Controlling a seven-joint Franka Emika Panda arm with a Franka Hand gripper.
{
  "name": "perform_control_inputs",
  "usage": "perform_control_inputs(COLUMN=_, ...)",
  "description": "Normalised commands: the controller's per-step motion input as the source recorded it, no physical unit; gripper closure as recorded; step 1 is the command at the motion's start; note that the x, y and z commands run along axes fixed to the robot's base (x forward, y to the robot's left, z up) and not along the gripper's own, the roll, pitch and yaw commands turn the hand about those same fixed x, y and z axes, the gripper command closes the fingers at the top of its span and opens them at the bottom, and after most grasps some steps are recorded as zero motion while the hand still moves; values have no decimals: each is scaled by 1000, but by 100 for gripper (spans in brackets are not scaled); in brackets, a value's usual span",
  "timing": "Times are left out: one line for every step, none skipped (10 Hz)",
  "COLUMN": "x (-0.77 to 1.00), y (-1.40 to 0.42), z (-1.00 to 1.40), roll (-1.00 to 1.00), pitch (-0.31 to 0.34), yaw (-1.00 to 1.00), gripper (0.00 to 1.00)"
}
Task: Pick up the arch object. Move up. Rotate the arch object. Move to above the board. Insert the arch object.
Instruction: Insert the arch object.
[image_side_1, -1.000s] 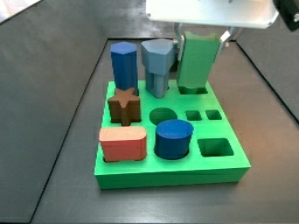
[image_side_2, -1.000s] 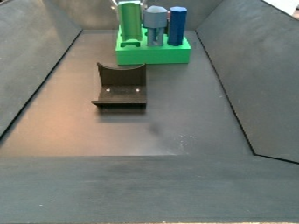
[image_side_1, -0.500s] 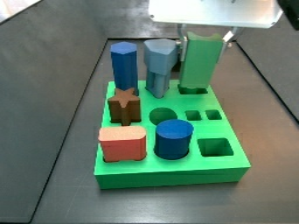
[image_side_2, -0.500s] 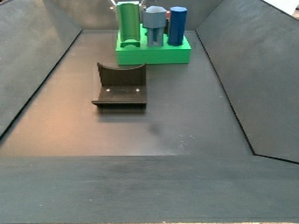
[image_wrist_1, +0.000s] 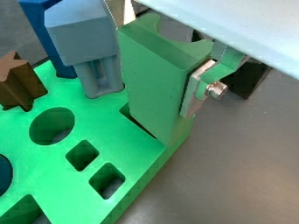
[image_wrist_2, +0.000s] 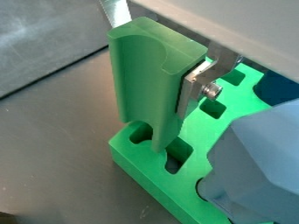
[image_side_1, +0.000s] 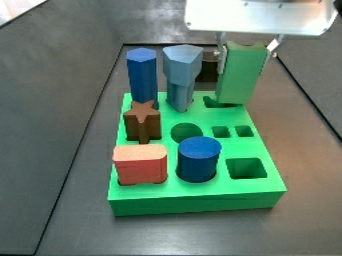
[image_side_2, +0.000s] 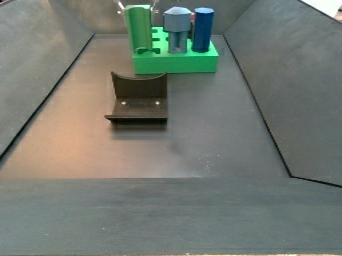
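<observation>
The arch object (image_side_1: 242, 72) is a tall green block with a curved notch at its upper end. It stands upright at the far right corner of the board (image_side_1: 201, 200), its lower end at a slot near the board's edge (image_wrist_1: 158, 131). I cannot tell how deep it sits. My gripper (image_side_1: 246, 48) is shut on it from above. One silver finger (image_wrist_1: 201, 87) presses its side, and the same shows in a wrist view (image_wrist_2: 198, 80). In a side view the arch (image_side_2: 138, 28) stands at the board's (image_side_2: 187, 66) left end.
On the board stand a blue hexagonal peg (image_side_1: 143, 75), a grey-blue peg (image_side_1: 182, 75) close beside the arch, a brown star block (image_side_1: 143, 122), a salmon block (image_side_1: 140, 165) and a blue cylinder (image_side_1: 199, 158). The dark fixture (image_side_2: 138, 98) stands on the floor before the board.
The gripper and the arch object have shifted sideways toward the board's outer edge, away from the grey-blue peg. The other pieces have not moved.
</observation>
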Motion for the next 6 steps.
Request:
perform_control_inputs(x=-86, y=0, z=-220, roll=6, pitch=24, yaw=43, gripper=100)
perform_control_inputs(x=-203, y=0, z=-226, roll=43, pitch=76, yaw=40, gripper=100)
perform_control_inputs(x=-240, y=-26, z=-200, roll=37, pitch=84, yaw=49, gripper=100)
perform_control_inputs(x=-271, y=0, z=-166, roll=9, pitch=61, yaw=103, gripper=100)
perform_control_inputs(x=-394, y=0, z=-126, roll=31, pitch=57, yaw=171, gripper=100)
perform_control_inputs(x=-429, y=0, z=-103, roll=29, pitch=61, yaw=174, gripper=100)
